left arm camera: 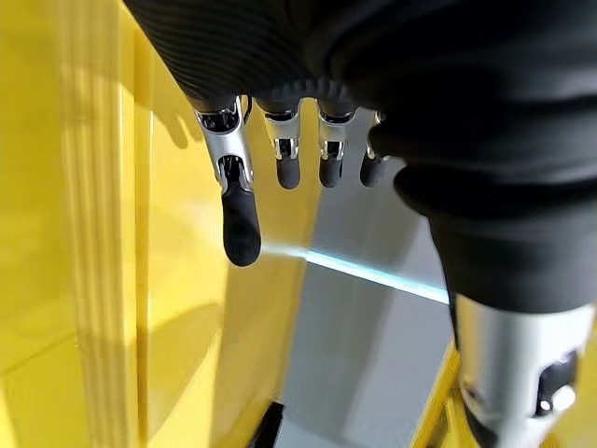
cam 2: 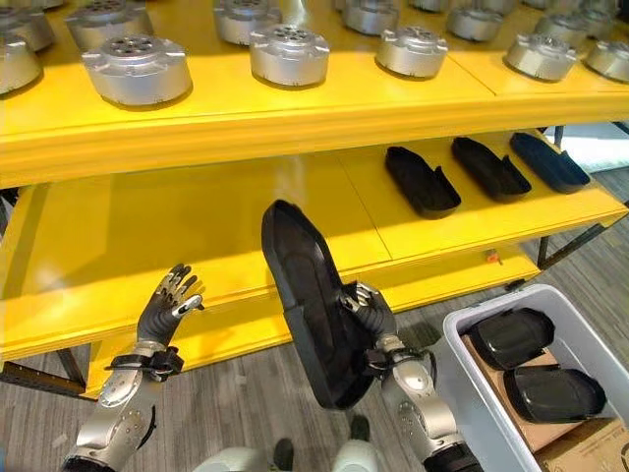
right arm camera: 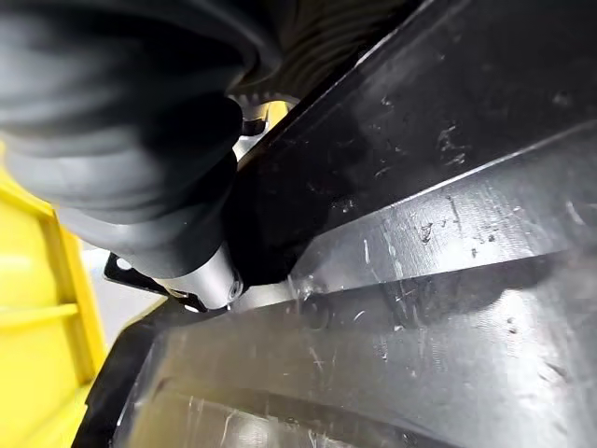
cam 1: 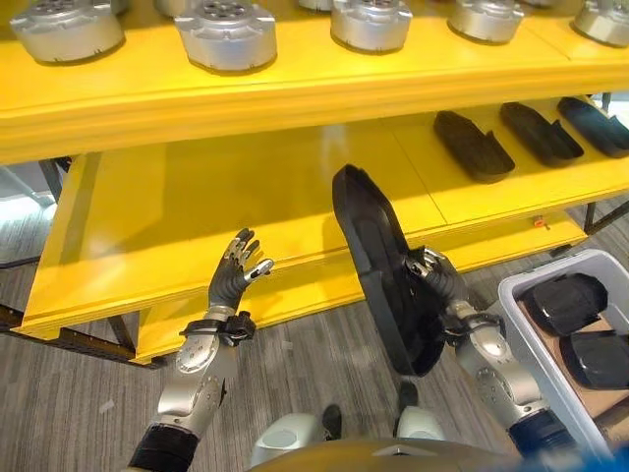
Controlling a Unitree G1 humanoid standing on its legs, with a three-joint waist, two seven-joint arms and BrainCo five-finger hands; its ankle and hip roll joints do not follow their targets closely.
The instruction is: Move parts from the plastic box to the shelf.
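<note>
Your right hand (cam 2: 366, 307) curled round black part (cam 2: 310, 295), frame centre, held tilted upright before lower shelf (cam 2: 197, 236). Part looks stiff, long, likely top-heavy; grip sits low on it, so watch for swing. Left hand (cam 2: 167, 303) open, empty, lower left. Three parts (cam 2: 423, 182) already on shelf, upper right; keep clear. Box (cam 2: 467, 369) lower right holds more. Upper shelf edge (cam 2: 295, 123) overhangs above.

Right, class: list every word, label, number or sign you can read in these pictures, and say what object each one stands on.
None can be read.
The black part in the right hand: scuffs, no print.
The silver parts, yellow shelf and plastic box: no lettering visible.
The small orange spot on the shelf edge: too small to tell.
</note>
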